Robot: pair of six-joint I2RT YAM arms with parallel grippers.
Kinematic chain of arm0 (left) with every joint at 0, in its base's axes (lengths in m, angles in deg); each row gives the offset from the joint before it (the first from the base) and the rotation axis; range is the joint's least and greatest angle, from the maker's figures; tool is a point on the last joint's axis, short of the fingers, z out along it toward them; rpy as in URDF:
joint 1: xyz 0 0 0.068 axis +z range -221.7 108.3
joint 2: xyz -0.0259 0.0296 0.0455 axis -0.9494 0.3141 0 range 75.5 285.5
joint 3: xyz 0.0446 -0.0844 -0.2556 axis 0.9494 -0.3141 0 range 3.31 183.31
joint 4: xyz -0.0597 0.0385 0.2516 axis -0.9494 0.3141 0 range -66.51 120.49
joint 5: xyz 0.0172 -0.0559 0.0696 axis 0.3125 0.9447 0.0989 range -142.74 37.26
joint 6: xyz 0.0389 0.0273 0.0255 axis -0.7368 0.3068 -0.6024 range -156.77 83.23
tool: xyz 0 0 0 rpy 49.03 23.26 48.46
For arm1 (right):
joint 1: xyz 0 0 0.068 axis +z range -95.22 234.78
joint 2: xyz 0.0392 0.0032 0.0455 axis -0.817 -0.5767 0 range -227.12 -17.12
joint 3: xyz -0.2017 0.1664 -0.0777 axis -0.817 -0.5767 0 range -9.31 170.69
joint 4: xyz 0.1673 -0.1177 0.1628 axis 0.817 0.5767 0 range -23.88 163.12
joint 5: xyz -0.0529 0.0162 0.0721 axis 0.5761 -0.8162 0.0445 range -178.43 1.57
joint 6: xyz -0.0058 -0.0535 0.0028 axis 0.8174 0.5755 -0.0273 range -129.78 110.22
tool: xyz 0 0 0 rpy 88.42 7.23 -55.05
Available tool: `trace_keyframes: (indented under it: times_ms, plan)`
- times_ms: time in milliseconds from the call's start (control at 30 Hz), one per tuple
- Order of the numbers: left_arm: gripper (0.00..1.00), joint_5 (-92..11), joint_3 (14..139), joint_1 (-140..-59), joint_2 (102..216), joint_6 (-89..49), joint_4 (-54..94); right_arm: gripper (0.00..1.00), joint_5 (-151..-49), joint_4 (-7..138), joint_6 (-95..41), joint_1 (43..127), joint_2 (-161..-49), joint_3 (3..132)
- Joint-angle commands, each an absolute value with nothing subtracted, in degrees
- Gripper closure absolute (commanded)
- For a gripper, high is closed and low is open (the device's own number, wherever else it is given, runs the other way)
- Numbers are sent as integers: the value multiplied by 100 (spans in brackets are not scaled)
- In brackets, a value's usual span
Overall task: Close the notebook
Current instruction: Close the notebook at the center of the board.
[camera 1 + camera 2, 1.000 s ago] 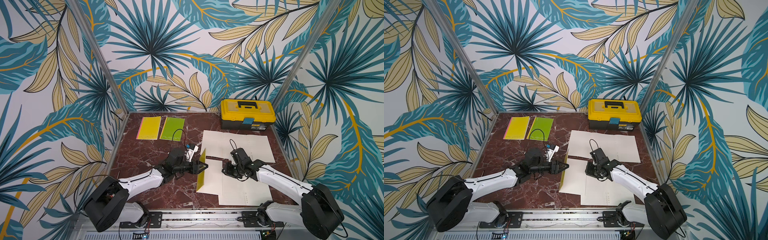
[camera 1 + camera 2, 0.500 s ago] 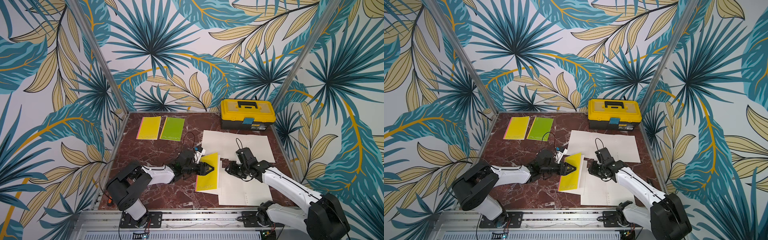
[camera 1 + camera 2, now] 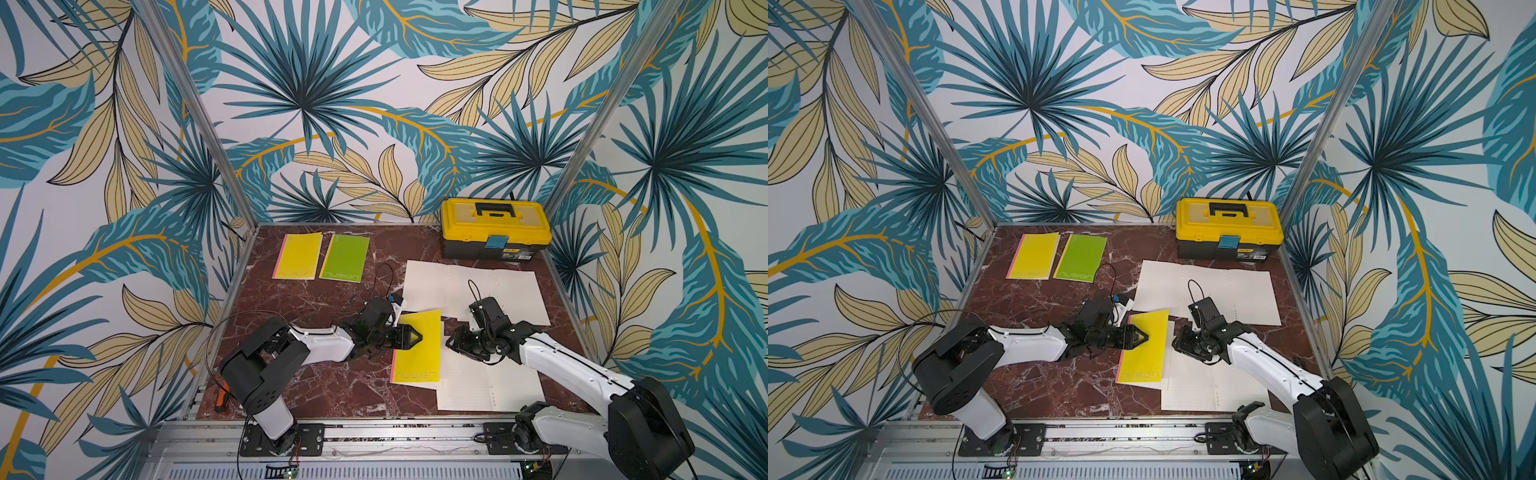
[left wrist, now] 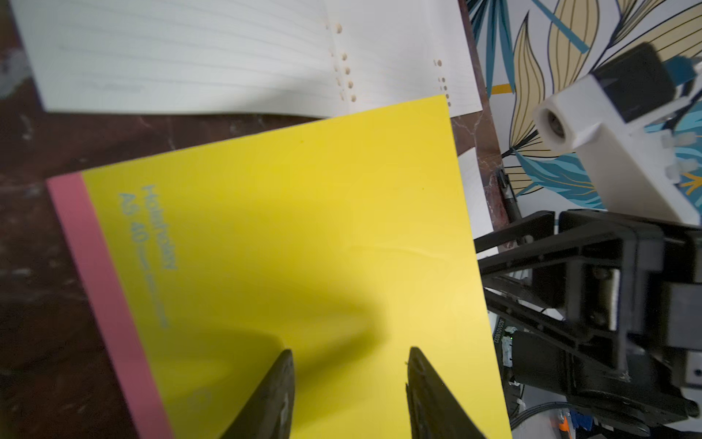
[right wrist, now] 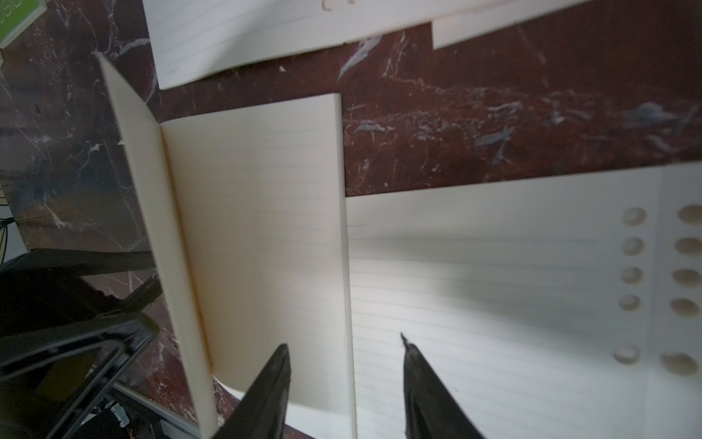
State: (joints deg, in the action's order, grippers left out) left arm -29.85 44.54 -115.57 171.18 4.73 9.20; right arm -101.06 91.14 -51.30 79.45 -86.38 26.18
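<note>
Item: yellow notebook (image 3: 417,357), front-centre of the desk (image 3: 332,299), its outer edge overlapping a loose lined sheet (image 3: 490,386). Cover folded over the pages, but the right wrist view shows it tilted up off them, not flat. Left pincer (image 3: 417,336): over the cover, jaws apart, nothing clamped. Right pincer (image 3: 451,343): just beside the notebook's free edge, jaws apart, empty. Step, as I judge it: final press-down. Next I need the cover pushed flat without sliding the book.

Three bright notebooks (image 3: 297,255) (image 3: 345,257) (image 3: 419,361), two white paper spreads (image 3: 440,286) (image 3: 486,386), one yellow toolbox (image 3: 494,228)
</note>
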Motion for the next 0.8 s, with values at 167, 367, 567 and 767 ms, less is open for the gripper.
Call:
trace_keyframes:
  times_ms: [167,367,567,767]
  plan:
    - [52,-3749,4717,-11582,17314,369,1961,50,-10380,8798,-5103,7929,-8878,2387]
    - [52,-3932,4748,-11586,17294,419,2153,52,-10554,8528,-5099,7938,-9172,2313]
    - [52,-4247,4675,-11593,17029,419,2501,60,-10691,8285,-5092,8017,-9529,2330]
    - [52,-4490,4616,-11582,16784,424,2775,66,-10733,8194,-5091,8165,-9753,2412]
